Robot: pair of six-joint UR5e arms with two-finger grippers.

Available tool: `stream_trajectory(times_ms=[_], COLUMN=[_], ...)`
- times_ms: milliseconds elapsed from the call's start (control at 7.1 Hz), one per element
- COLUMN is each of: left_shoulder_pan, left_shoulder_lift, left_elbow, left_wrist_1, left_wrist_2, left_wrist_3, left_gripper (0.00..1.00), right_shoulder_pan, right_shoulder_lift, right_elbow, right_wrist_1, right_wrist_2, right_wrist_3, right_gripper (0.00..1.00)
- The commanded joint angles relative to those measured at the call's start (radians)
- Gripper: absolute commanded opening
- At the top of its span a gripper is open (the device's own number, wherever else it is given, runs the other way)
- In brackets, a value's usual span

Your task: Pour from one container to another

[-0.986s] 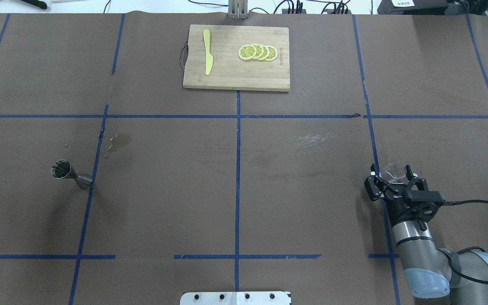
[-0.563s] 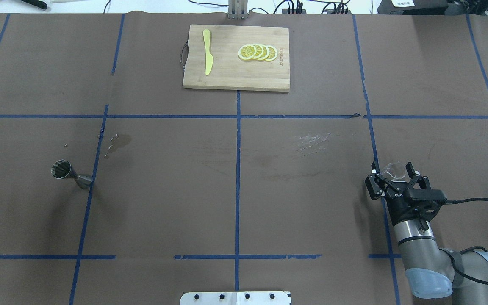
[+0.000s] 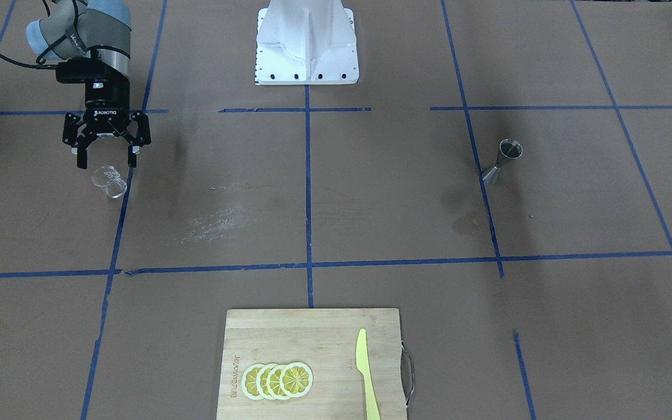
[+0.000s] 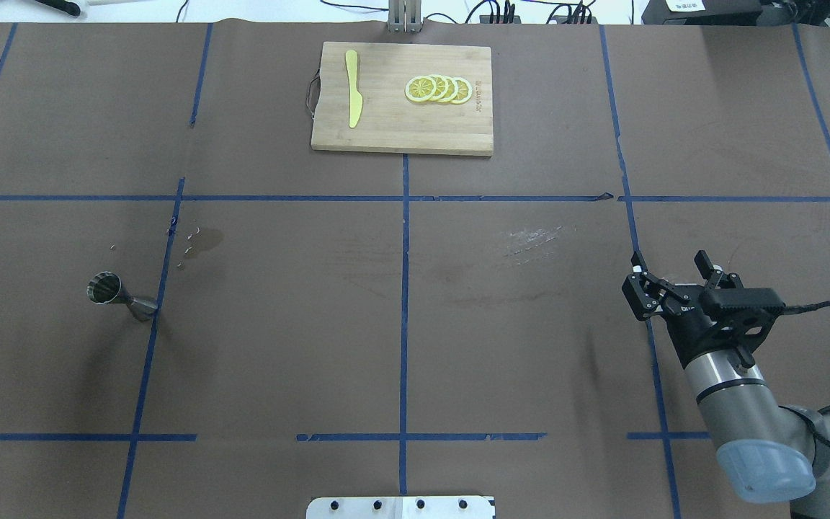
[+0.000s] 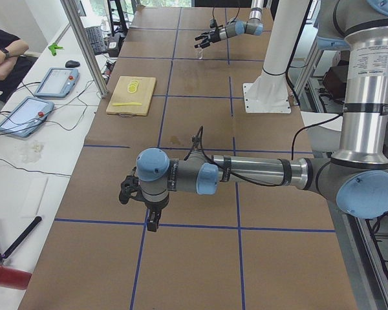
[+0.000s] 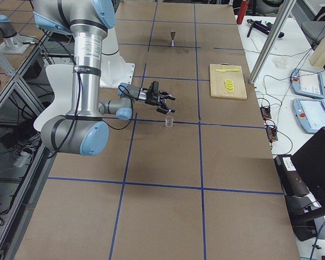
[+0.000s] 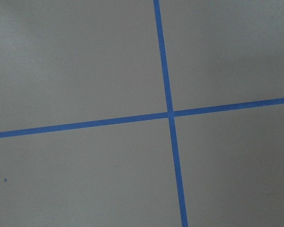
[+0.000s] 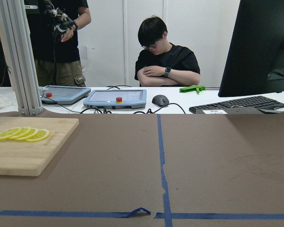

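Clear glass first: your small clear glass cup point(image 3: 108, 181) stands upright on the brown paper-covered desk point(image 3: 371, 204). Its mouth is up and its long axis vertical, on the robot's right side, right at a line of blue tape point(image 3: 117, 233). The right claw point(image 3: 107, 164) hangs just above it, jaws spread wide, with nothing between them and no finger touching the cup. The steel hourglass-shaped jigger point(image 4: 121, 297) also stands upright, open cone up. It is well apart on the robot's left side, just beside another tape line, with a dark stain point(image 4: 207, 240) near it.

A second ago, in the overhead view, the cup's rim sat between the right claw's fingers. Now that claw has lifted and shifted toward that view's top, and it hides the cup from that camera. The jigger has not moved.

You see the left claw point(image 5: 142, 205) only in the left side view, high over the desk. From there you cannot tell how far apart its jaws are.

At the desk's far edge, a rectangular bamboo cutting board point(image 4: 400, 122) carries four overlapping lemon slices point(image 4: 438, 89). A flat yellow knife point(image 4: 352, 88) lies on it too, blade tip toward the robot.
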Motion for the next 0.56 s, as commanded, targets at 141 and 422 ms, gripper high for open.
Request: stream_trajectory(times_ms=[141,422], left_shoulder_pan=[0.000,0.002], left_shoulder_lift=[-0.003,-0.003], left_elbow=[-0.002,0.003], left_wrist_1=[0.000,-0.003], left_wrist_2=[-0.001,-0.004], left_wrist_3=[0.000,0.000], left_gripper=[1.00,1.00], right_shoulder_pan=[0.294,0.565], right_shoulder_lift=[0.002,0.003], right_elbow=[0.022,0.011], right_wrist_1=[-0.006,-0.020], right_wrist_2=[0.411,0.846], right_wrist_3=[-0.210,-0.354], right_gripper=[1.00,1.00])
